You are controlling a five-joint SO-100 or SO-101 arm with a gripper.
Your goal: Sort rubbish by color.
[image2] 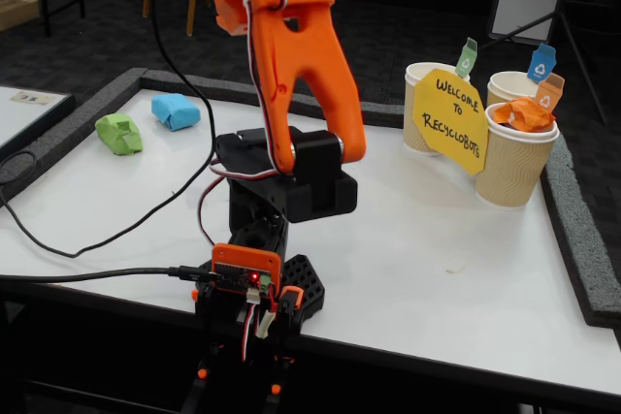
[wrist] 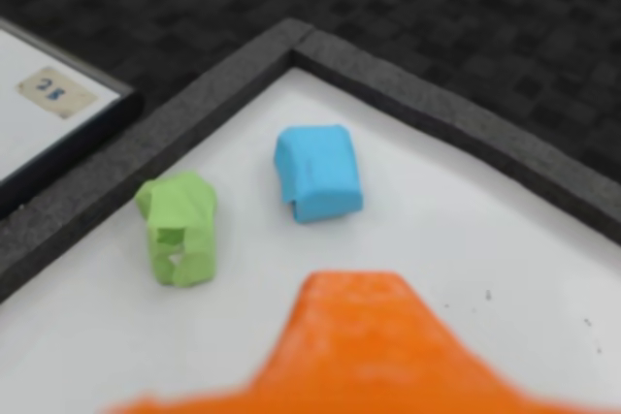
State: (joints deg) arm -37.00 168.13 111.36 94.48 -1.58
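Gripper (wrist: 354,356): in the wrist view you get only a blurred orange finger rising from the bottom edge, so you cannot tell whether the jaws are spread or pressed together. Nothing shows against that finger. In the fixed view the gripper is cut off above the top edge; only the orange arm (image2: 301,55) and its black base (image2: 286,186) appear, mid-table toward the near edge.

Green wad (wrist: 179,230): lies on the white table (wrist: 466,269), far left corner area, close to the dark foam border (wrist: 417,89). Blue wad (wrist: 318,172): just right of the green one in the wrist view, slightly farther, apart from it. Both sit ahead of the finger, not touching it.

Orange wad (image2: 521,113): you will find it in the fixed view resting in the top of the nearest paper cup (image2: 512,167), far right of the table. Two more cups stand behind, partly covered by a yellow sign (image2: 451,118).
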